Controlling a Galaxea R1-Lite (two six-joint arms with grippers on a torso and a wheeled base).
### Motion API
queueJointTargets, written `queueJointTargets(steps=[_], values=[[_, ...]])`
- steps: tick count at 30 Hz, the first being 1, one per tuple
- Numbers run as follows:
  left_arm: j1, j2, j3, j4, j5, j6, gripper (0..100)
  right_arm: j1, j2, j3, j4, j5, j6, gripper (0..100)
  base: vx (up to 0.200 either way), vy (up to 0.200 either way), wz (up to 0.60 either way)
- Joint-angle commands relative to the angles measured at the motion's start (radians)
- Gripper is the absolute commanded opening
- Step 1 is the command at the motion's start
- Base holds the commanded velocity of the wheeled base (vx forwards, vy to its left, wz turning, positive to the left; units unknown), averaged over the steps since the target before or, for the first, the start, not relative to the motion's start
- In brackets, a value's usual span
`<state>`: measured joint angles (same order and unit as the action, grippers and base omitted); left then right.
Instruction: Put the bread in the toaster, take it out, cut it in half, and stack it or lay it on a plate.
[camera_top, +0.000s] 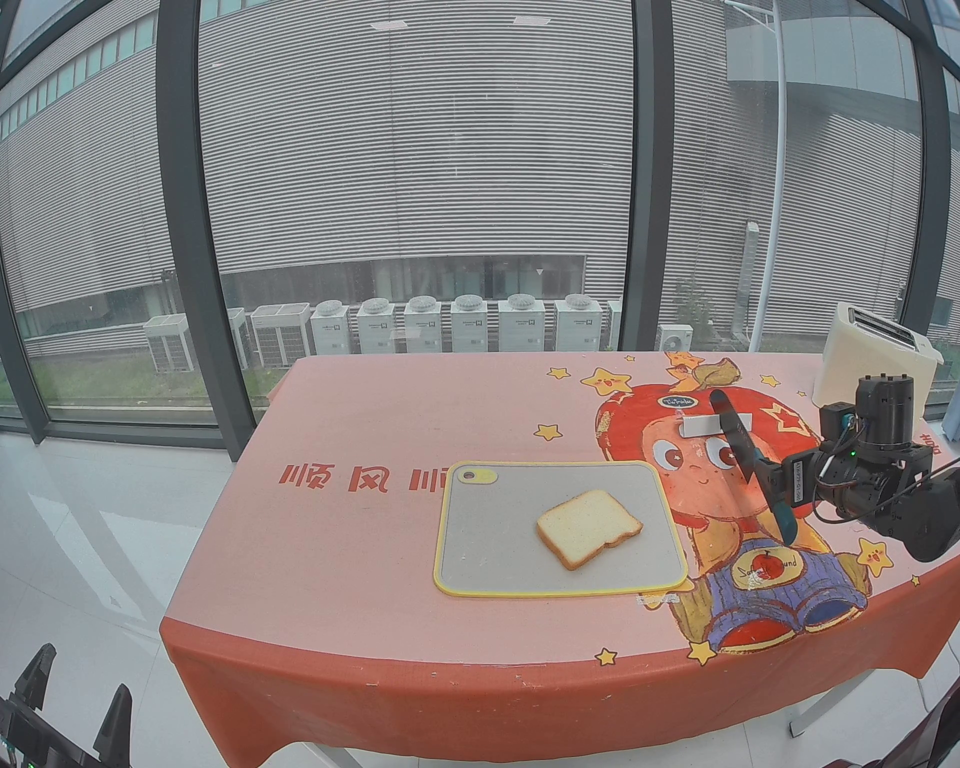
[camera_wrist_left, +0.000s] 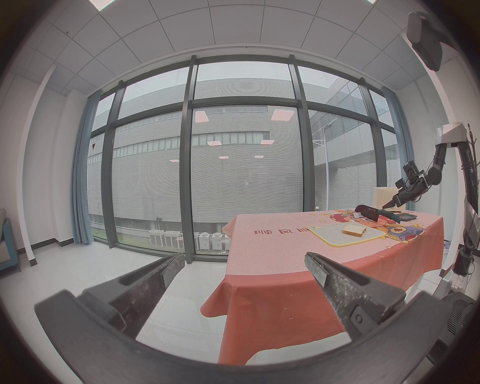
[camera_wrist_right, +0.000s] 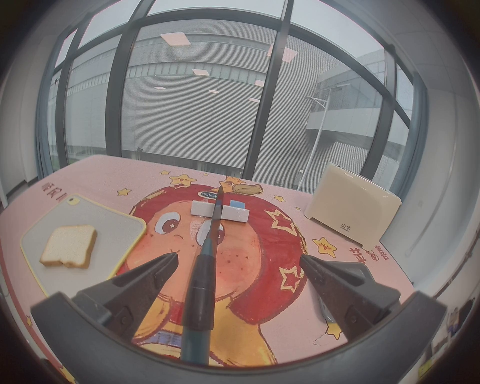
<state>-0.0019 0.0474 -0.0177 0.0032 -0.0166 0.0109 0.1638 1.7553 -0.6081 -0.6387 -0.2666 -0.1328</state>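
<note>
Plainly, the right wrist view sets out the coming move. The right tool (camera_wrist_right: 237, 265) is spread wide and grasps nothing. The knife (camera_wrist_right: 202, 290) lies between its fingers (camera_wrist_right: 150, 275), handle end nearest, its long axis running straight ahead to the blade, which is propped on a white rest (camera_wrist_right: 235, 213). The bread (camera_wrist_right: 69, 245) lies flat on the board (camera_wrist_right: 115, 235). The knife sits off the board on the toaster (camera_wrist_right: 352, 205) side, so the likely step is to close on the handle and then carry the blade across to the board.

In the head view the bread is on the half of the board toward the knife. The knife lies just beside that edge and roughly along it, blade pointing away from the robot.

In the left wrist view the left tool (camera_wrist_left: 243, 260) is likewise released and empty. It is well apart from the board and off the surface (camera_wrist_left: 280, 245), so the right arm is much the nearer.
</note>
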Motion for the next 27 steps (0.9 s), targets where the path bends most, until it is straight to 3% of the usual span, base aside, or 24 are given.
queueJointTargets(steps=[1,27], values=[[0.000,0.002,0.018,0.000,0.000,0.000,100,0.002,0.027,-0.006,-0.001,0.003,-0.002,100,0.000,0.000,0.00],[0.000,0.002,0.018,0.001,0.000,0.000,100,0.031,0.158,-0.101,-0.004,-0.005,0.013,100,0.000,0.000,0.00]])
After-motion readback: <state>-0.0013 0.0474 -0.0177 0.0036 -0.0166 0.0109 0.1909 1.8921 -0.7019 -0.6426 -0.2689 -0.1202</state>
